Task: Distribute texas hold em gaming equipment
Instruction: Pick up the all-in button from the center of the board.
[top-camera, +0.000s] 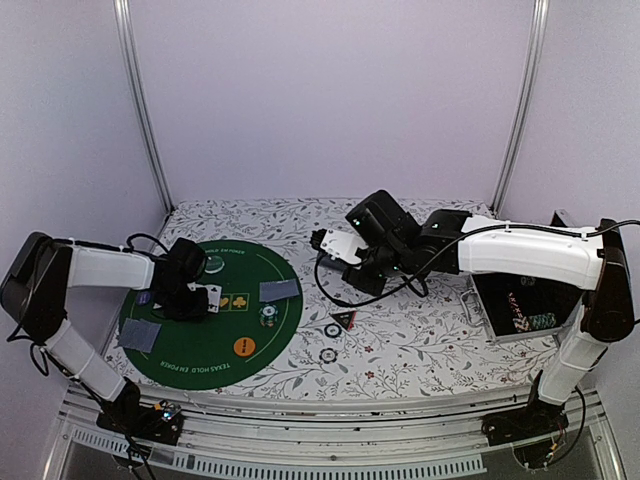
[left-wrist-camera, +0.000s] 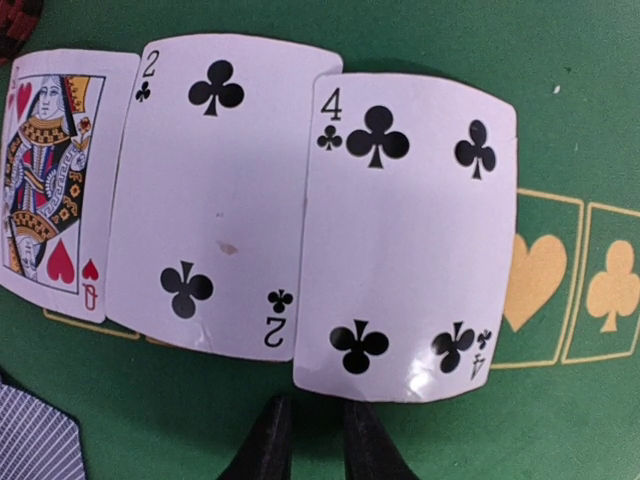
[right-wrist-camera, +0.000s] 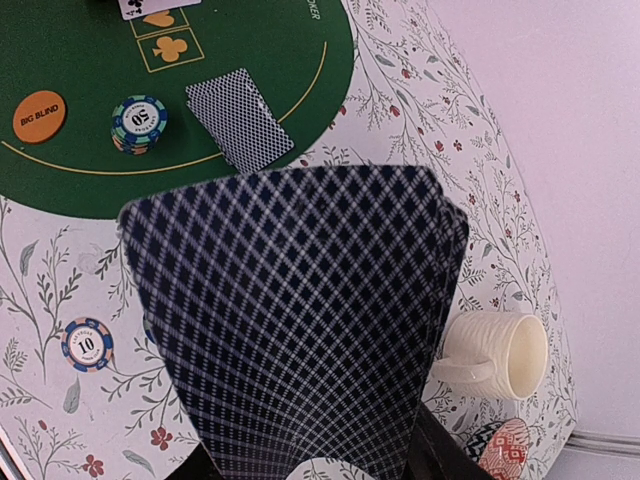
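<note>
Now your left gripper (left-wrist-camera: 315, 445) hovers low over the green mat (left-wrist-camera: 560, 90), its jaws narrowly parted with nothing between them, just beside the near edge of the four of clubs (left-wrist-camera: 405, 240), which lies face up overlapping the two of clubs (left-wrist-camera: 215, 190) beside the queen of hearts (left-wrist-camera: 50, 180). Your right gripper (right-wrist-camera: 315, 462) is clamped on a fanned stack of blue-backed cards (right-wrist-camera: 290, 320), held above the floral tablecloth (right-wrist-camera: 40, 290) off the mat; a chip stack (right-wrist-camera: 139, 122), the orange button (right-wrist-camera: 39, 115) and two face-down cards (right-wrist-camera: 240, 118) sit on the mat.
</note>
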